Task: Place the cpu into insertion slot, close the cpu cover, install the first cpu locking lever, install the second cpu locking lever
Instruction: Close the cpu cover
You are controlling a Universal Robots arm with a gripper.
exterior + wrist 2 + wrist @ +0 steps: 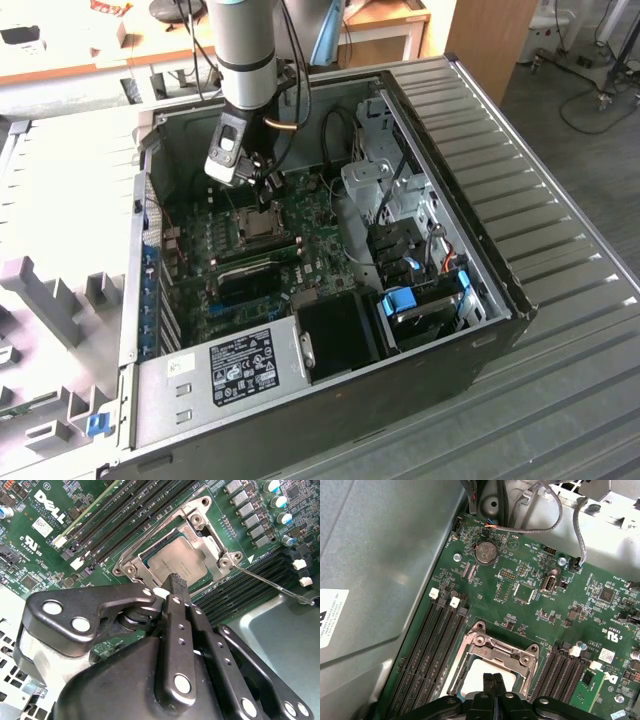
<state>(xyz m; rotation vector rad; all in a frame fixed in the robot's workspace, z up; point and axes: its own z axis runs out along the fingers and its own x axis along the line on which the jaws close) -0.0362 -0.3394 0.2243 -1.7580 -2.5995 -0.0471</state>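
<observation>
Green motherboard (530, 570), dull silver-tan cpu (175, 562), grey metal cpu cover (212, 542) around the cpu, black memory slots (427, 645) beside the cpu, black claw (176, 581) with silver rivets, blue drive tabs (400, 302), grey ribbed counter (510, 140)

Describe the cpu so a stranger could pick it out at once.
Inside the open computer case, find the green motherboard. Between its banks of long black memory slots sits the grey cpu cover; the cpu is the flat silver-tan square showing through its window.
</observation>
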